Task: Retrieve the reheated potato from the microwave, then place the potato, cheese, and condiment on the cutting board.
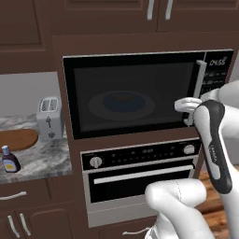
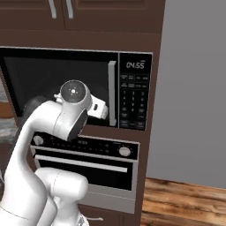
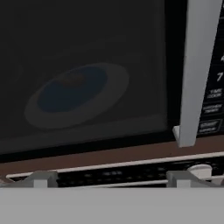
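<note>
The microwave [image 1: 140, 93] is closed, its dark glass door [image 3: 87, 65] close in front of the hand. Through the glass a blue-and-white plate [image 1: 122, 103] shows dimly, with a faint brown potato [image 1: 122, 97] on it. My gripper [image 1: 183, 106] hovers open just left of the lower end of the door's grey handle [image 1: 200, 86], touching nothing. In the hand view its fingertips [image 3: 41, 178] stand wide apart below the door, and the handle [image 3: 197, 74] rises at the right. The cutting board [image 1: 16, 139] and the condiment [image 1: 9, 159] lie on the left counter. The cheese is out of view.
A white toaster [image 1: 50, 117] stands beside the cutting board. The keypad [image 2: 134, 95] with its display is right of the handle. Below the microwave is a knobbed oven [image 1: 140, 172]. Upper cabinets hang above, and a grey wall [image 2: 194, 88] closes the right side.
</note>
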Robot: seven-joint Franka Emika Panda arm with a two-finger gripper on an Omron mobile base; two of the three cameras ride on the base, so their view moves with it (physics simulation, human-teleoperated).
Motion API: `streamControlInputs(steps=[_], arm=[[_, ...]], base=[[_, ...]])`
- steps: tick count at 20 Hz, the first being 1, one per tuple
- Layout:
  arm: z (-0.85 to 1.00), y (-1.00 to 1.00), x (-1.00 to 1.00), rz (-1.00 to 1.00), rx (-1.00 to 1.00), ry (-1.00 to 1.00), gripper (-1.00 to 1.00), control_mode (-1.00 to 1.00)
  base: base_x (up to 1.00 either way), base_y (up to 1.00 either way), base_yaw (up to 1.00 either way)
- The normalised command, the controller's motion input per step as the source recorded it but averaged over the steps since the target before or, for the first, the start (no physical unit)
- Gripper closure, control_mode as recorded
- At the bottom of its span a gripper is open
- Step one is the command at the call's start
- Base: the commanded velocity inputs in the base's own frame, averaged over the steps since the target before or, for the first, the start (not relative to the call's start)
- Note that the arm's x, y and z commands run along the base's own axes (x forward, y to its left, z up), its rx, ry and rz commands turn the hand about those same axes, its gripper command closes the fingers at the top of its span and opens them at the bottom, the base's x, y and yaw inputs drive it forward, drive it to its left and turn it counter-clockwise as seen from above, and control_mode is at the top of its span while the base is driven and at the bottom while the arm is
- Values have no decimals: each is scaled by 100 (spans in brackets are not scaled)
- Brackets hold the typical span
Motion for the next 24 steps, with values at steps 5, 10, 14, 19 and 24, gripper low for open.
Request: streamControlInputs(steps=[5, 10, 14, 19, 24], arm=[[29, -48, -15, 0, 0, 2, -100, -100], [17, -42, 1, 0, 0, 13, -100, -100], [0, -32, 21, 0, -1, 3, -100, -100], [-5, -16, 37, 0, 0, 0, -100, -100], [-7, -11, 43, 1, 0, 0, -100, -100]], base=[[0, 0, 0], [0, 0, 0], [0, 0, 0], [0, 0, 0], [0, 0, 0]])
